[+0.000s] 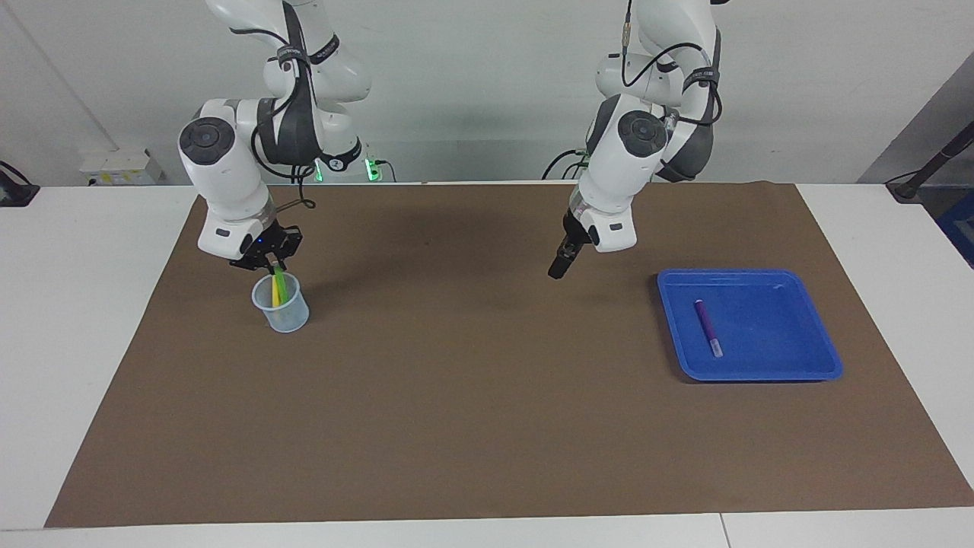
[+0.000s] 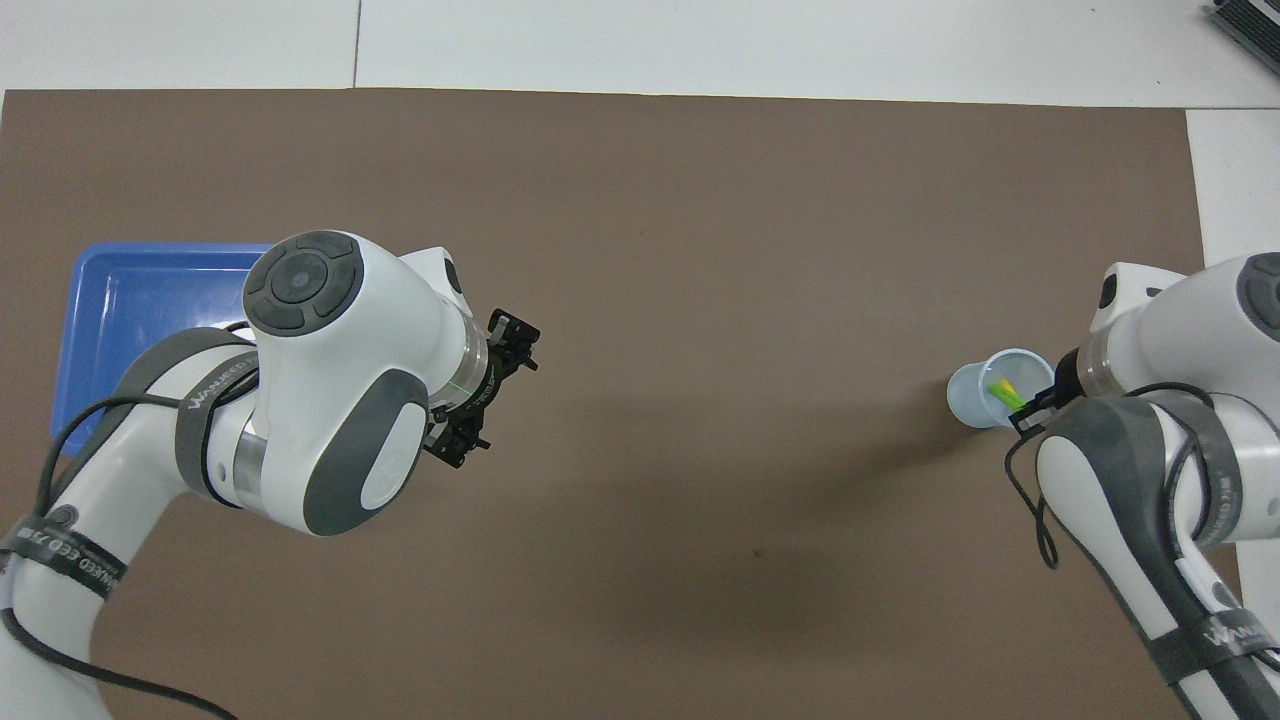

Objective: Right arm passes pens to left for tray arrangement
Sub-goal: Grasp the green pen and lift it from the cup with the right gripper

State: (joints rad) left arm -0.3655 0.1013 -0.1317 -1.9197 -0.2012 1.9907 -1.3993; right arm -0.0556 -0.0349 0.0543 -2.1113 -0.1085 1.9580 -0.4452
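Item: right gripper [image 1: 271, 262], mine, sat directly over the cup [image 1: 281, 303]; its finger state I could not tell. Green pen [image 1: 281, 283] and yellow pen [image 1: 275, 292] stood near-upright just below it. Left gripper [image 1: 558, 270] waited, open. Purple pen [image 1: 708, 327] lay in the tray [image 1: 791, 358].

Right end effector [image 1: 272, 262] angled steeply down, left end effector [image 1: 558, 268] tilted downward, hanging midair
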